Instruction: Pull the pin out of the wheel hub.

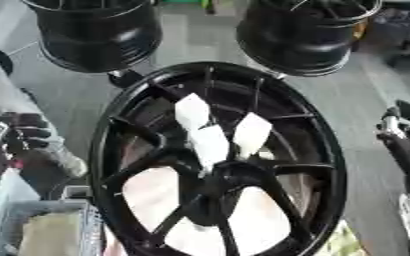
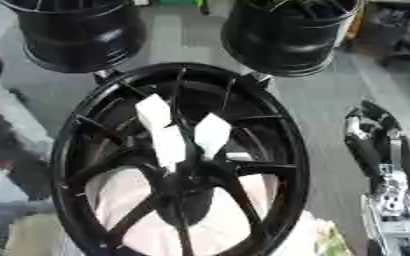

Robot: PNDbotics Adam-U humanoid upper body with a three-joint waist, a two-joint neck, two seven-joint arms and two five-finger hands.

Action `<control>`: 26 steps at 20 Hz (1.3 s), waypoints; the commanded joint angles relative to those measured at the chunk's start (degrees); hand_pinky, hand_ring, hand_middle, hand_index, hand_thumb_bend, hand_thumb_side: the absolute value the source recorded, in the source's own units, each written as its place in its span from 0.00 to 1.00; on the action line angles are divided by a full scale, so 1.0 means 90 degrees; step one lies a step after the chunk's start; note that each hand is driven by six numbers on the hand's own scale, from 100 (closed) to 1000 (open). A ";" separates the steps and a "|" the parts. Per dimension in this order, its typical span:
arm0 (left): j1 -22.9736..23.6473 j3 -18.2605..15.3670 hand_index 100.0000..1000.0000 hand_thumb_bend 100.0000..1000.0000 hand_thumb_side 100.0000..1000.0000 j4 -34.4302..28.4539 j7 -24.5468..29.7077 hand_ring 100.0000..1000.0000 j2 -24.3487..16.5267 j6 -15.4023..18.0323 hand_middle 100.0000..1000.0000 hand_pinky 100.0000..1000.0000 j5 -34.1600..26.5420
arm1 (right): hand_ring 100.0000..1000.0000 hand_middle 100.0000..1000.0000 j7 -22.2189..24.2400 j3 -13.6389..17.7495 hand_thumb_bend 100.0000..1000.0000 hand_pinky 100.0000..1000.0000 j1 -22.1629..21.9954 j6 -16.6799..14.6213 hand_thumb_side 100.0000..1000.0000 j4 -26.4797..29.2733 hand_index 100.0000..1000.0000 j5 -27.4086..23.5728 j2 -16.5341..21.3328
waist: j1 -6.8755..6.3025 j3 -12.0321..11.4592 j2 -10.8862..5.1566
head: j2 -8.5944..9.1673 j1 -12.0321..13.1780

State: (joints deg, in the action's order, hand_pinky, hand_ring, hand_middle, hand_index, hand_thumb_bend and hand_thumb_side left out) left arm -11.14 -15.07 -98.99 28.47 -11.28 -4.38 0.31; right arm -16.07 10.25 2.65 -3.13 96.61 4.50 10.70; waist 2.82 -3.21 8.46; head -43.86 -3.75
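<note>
A big black spoked wheel hub (image 1: 322, 150) fills the middle of both views, tilted toward me. Three white cube-shaped pins stick up near its centre: one upper left (image 1: 191, 111), one to the right (image 1: 250, 134), one lower between them (image 1: 210, 146). My left hand (image 1: 29, 134) shows dark and blurred at the left edge, outside the rim and apart from the pins. My right hand (image 2: 368, 131) hangs at the right edge, beside the rim, fingers relaxed and holding nothing. Neither hand touches the hub.
Two more black wheel rims stand at the back, one left (image 1: 95, 35), one right (image 1: 305, 35). A wire basket (image 1: 20, 212) with a pale thing in it sits at the lower left. Pale cloth (image 1: 152, 192) shows through the spokes. Grey floor lies around.
</note>
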 commanded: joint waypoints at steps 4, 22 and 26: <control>-0.0651 -0.0103 0.73 0.00 0.68 -0.0057 -0.0378 0.67 -0.0919 0.0363 0.63 0.67 -0.0382 | 0.57 0.67 -0.0002 0.0043 0.00 0.52 0.0030 -0.0017 0.38 0.0088 0.79 0.0058 0.0100 | -0.0064 0.0030 -0.0102 | -0.0029 -0.0036; -0.3977 0.2699 0.81 0.06 0.25 0.1893 0.0521 0.70 -0.4554 0.4757 0.68 0.73 0.0312 | 0.57 0.67 0.0096 -0.0044 0.00 0.52 -0.0040 -0.0002 0.38 0.0042 0.79 0.0123 0.0320 | -0.0299 0.0298 -0.0247 | -0.0029 0.0006; -0.4690 0.3381 0.81 0.09 0.26 0.2357 0.0997 0.71 -0.4201 0.5463 0.69 0.74 0.0635 | 0.57 0.67 0.0105 -0.0047 0.00 0.52 -0.0070 0.0003 0.38 0.0031 0.79 0.0136 0.0377 | -0.0354 0.0334 -0.0282 | -0.0029 -0.0008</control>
State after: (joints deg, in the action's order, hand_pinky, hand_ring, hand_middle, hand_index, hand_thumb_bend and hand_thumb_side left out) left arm -52.05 14.17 -78.55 28.72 -48.54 35.16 5.17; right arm -15.23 9.83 1.72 -3.02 96.38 5.28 12.50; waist -0.31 -0.29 6.65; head -43.86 -3.75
